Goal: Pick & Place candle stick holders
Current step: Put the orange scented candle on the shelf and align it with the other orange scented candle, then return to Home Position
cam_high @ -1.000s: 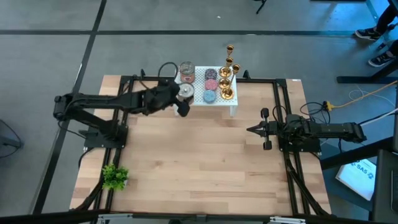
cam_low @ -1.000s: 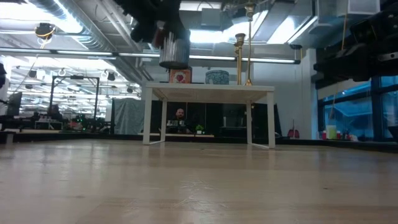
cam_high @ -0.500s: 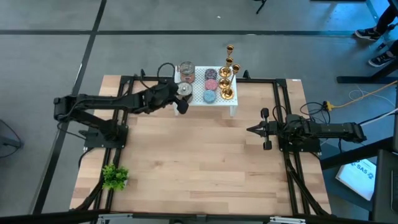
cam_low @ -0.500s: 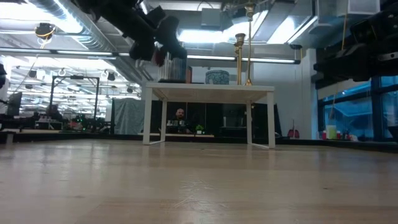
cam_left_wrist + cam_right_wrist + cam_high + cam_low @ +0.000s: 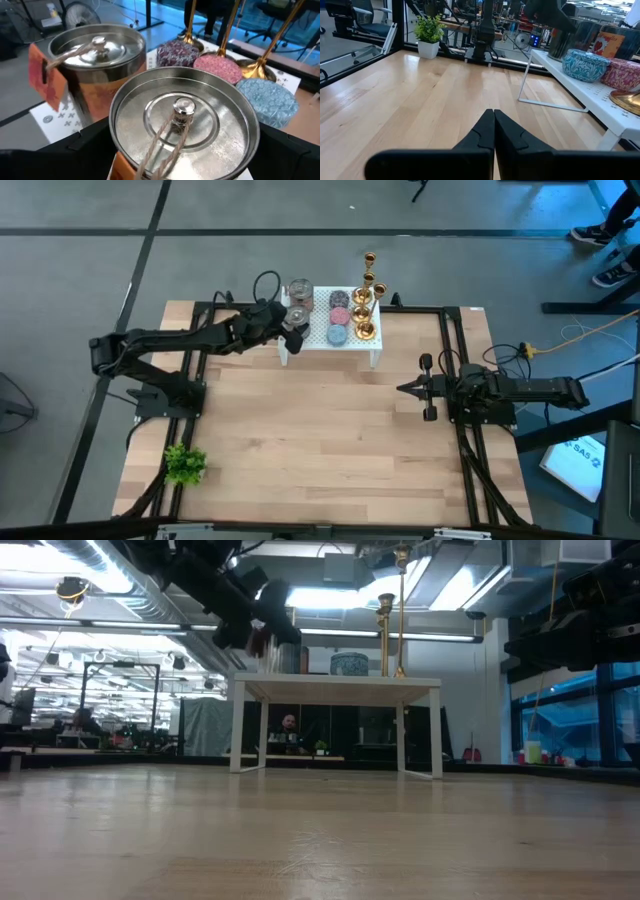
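Three gold candle stick holders (image 5: 365, 298) stand upright on their round bases at the right end of a small white shelf (image 5: 352, 344) at the table's far edge. They also show in the low view (image 5: 386, 635) and the left wrist view (image 5: 257, 67). My left gripper (image 5: 288, 323) is at the shelf's left end, shut on a round silver lidded tin (image 5: 182, 117). My right gripper (image 5: 403, 388) is shut and empty, low over the table's right part, well away from the shelf. My left gripper holds the silver tin by its round side wall (image 5: 116, 150), just under the rim, one finger (image 5: 80, 147) on each opposite side. The fingers come from the table's left, about level. The tin is upright, lid up, over the shelf's left end; its bottom is hidden.
A second silver tin (image 5: 95, 52) with an orange tag stands just beyond the held one. Three flat round pastel candles (image 5: 338, 315) lie on the shelf between the tins and the holders. A small green plant (image 5: 184, 464) stands near the table's near left corner.
My left gripper has carried the silver tin toward the table's far edge and down, from beside the shelf's near left corner to over the shelf's left end. The tin has stayed upright.
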Robot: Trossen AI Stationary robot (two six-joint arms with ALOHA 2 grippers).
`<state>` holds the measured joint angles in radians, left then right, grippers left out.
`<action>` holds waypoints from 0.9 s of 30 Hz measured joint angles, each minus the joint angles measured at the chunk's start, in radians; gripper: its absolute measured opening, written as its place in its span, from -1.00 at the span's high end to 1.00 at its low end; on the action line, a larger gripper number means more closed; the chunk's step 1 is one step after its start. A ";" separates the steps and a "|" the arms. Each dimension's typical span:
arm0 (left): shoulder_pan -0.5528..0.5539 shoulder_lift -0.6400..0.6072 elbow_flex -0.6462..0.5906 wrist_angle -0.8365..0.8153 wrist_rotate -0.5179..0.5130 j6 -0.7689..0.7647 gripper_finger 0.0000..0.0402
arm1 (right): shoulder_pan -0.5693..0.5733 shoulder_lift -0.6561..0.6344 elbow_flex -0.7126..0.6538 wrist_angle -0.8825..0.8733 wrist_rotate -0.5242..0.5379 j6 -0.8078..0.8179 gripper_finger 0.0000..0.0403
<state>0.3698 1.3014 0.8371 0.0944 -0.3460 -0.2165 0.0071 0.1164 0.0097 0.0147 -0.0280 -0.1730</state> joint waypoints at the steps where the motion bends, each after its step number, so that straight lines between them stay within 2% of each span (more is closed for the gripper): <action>1: 0.000 0.008 0.000 0.011 -0.001 0.003 -0.74 | 0.000 0.000 0.000 0.000 0.000 0.000 1.00; 7: 0.000 0.027 0.002 0.048 0.003 0.010 -0.75 | 0.000 0.000 0.000 0.000 0.000 0.000 1.00; 12: 0.000 0.027 0.001 0.073 -0.001 -0.005 -0.93 | 0.000 0.000 0.000 0.000 0.000 0.000 1.00; 17: 0.001 0.025 0.012 0.066 -0.005 0.016 -0.94 | 0.000 0.000 0.000 0.000 0.000 0.000 1.00; 27: -0.018 -0.096 0.034 0.003 0.005 0.059 -0.98 | 0.000 0.000 0.000 0.000 0.000 0.000 1.00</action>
<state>0.3519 1.2057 0.8707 0.0977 -0.3406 -0.1572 0.0071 0.1165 0.0097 0.0143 -0.0284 -0.1730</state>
